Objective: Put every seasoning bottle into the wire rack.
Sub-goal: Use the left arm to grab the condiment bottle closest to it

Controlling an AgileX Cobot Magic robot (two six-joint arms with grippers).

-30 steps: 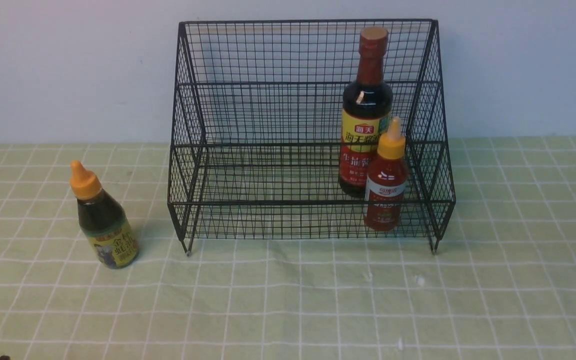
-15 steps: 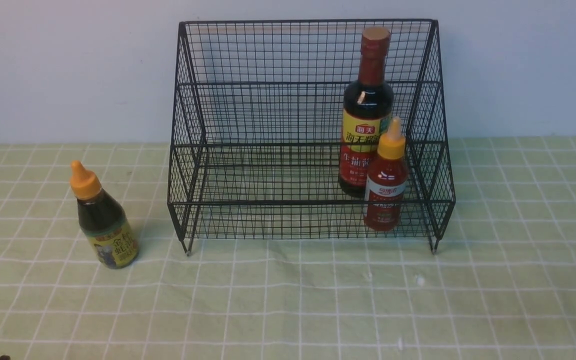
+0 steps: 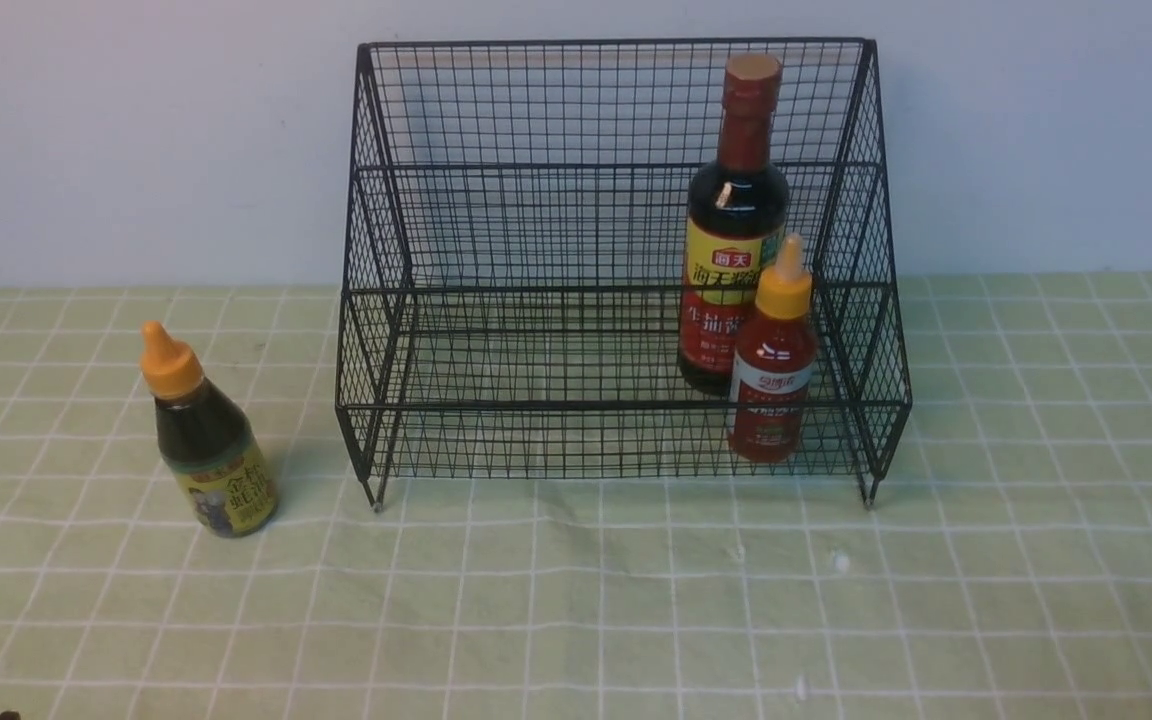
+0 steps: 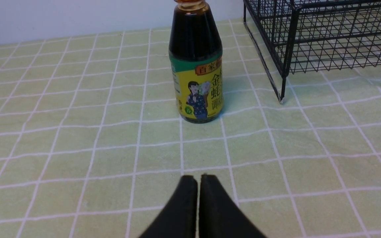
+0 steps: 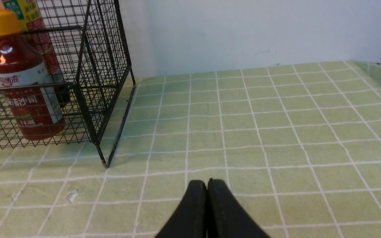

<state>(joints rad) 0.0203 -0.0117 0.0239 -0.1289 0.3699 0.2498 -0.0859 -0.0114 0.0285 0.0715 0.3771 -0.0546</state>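
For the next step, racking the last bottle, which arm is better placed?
Probably the left. The orange-capped bottle stands on the cloth left of the rack; the left wrist view shows it ahead of the empty left gripper, while the right wrist view doesn't show it.

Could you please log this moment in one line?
rack: soy bottle, red bottle | on cloth: orange-nozzle bottle | left gripper: shut, empty | right gripper: shut, empty

Rack (image 3: 556,405) front-left open above rail; 2 bottles (image 3: 736,210) block right end.
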